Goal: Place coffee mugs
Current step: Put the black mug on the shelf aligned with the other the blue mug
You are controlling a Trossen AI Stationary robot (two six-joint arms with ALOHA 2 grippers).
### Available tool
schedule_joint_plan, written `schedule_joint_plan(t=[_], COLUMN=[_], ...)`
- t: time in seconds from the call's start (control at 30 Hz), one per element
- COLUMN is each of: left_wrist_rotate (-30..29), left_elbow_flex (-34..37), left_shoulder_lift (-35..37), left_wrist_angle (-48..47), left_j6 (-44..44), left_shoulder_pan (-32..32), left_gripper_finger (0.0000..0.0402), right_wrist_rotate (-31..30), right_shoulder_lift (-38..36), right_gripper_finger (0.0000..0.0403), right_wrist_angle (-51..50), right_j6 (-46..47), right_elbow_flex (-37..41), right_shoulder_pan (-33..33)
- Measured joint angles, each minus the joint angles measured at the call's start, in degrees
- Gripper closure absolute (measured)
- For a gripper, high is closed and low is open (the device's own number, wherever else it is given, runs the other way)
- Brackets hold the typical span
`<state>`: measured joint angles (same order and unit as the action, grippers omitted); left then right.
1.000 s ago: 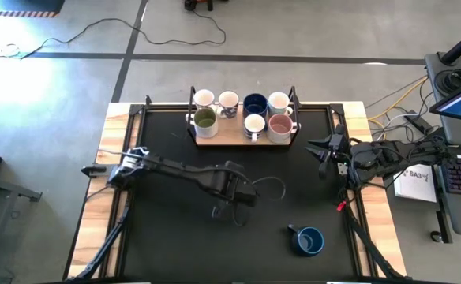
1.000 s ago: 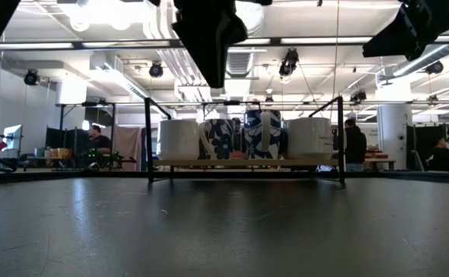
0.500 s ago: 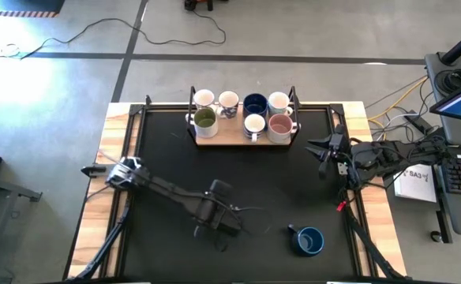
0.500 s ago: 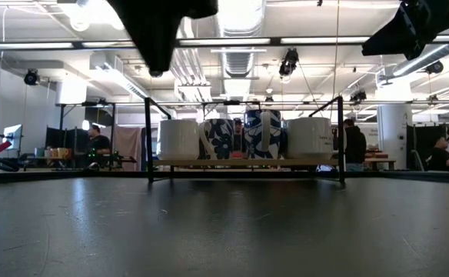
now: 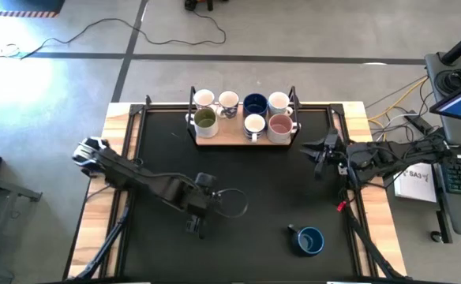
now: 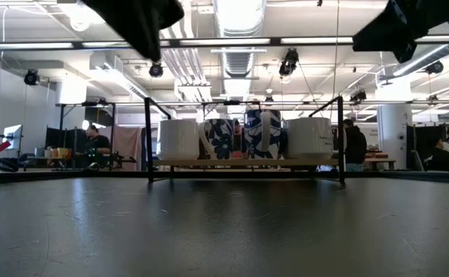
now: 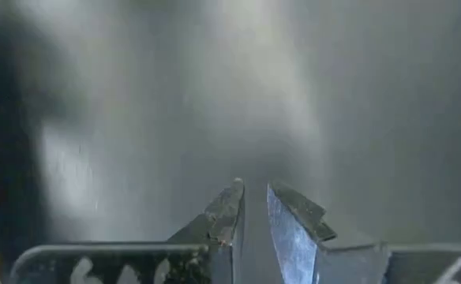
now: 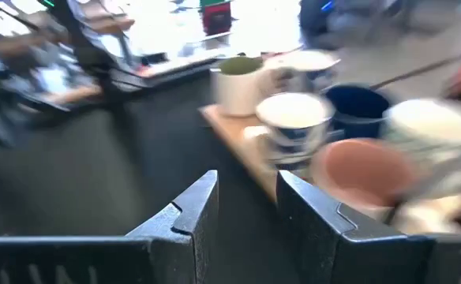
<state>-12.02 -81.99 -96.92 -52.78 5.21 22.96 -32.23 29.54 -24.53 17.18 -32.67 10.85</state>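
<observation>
Several coffee mugs stand upright in a wooden tray point(image 5: 230, 139) with a dark wire frame at the far middle of the table. Among them are a white one point(image 5: 204, 98), an olive-green one point(image 5: 205, 121), a dark blue one point(image 5: 254, 103) and a pinkish one point(image 5: 280, 125). Another dark blue mug point(image 5: 308, 241) stands alone on its base near the front right. My left gripper point(image 5: 193, 226) hangs over the bare mat at near left-centre, pointing down, a narrow gap between its fingers point(image 7: 254, 193). My right gripper point(image 5: 319, 154) is open by the right edge and faces the tray point(image 8: 246, 185).
The black mat point(image 5: 167, 158) covers the table between wooden side strips. Cables and a keyboard lie beyond the right edge point(image 5: 420, 158). In the low view the tray point(image 6: 244, 161) stands at the far edge, and people stand in the room behind it.
My left gripper has swung from the table's middle toward the left and near edges, staying high above the mat and tipping further down. The gap between its fingers has not visibly changed. The mugs have kept still.
</observation>
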Motion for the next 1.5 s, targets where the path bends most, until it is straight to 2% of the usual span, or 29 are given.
schedule_joint_plan(t=[0.17, 0.33, 0.43, 0.6, 0.73, 0.87, 1.0, 1.23, 1.5], left_wrist_rotate=[0.83, 4.64, 6.97, 13.49, 19.51, 24.28, 25.25, 23.52, 17.06], left_elbow_flex=[10.1, 19.03, 21.63, 22.56, 23.87, 25.97, 27.27, 28.34, 28.23], left_shoulder_lift=[7.02, 9.88, 9.92, 9.52, 9.54, 8.28, 6.9, 5.76, 5.87], left_wrist_angle=[16.87, 31.6, 33.54, 33.27, 33.18, 38.85, 43.41, 50.47, 52.27], left_j6=[0.25, -0.23, -1.2, -1.5, -3.18, -4.16, -4.4, -2.77, -2.21], left_shoulder_pan=[0.93, 1.12, 1.11, 0.56, -0.95, -1.37, -0.9, 0.99, 4.19], left_gripper_finger=[0.0361, 0.0361, 0.0361, 0.0361, 0.0361, 0.0361, 0.0361, 0.0361, 0.0361], right_wrist_rotate=[14.3, 23.79, 29.41, 32.76, 32.15, 31.61, 34.1, 37.21, 36.5], right_shoulder_lift=[4.2, 8.42, 11.63, 16.45, 21.09, 29.54, 38.21, 47.13, 55.76], right_gripper_finger=[0.0282, 0.0282, 0.0282, 0.0283, 0.0283, 0.0283, 0.0283, 0.0282, 0.0282], right_wrist_angle=[2.74, 2.31, 1.87, 1.35, -7.72, -27.92, -43.31, -44.94, -43.17], right_j6=[11.49, 30.83, 39.46, 50.19, 52.54, 53.61, 51.11, 49.58, 50.2], right_elbow_flex=[-0.02, -0.02, 0.09, -1.84, -9.96, -20.7, -30.64, -40.67, -44.73], right_shoulder_pan=[0.01, 0.0, 0.47, 3.28, 6.12, 9.08, 12.53, 19.49, 23.71])
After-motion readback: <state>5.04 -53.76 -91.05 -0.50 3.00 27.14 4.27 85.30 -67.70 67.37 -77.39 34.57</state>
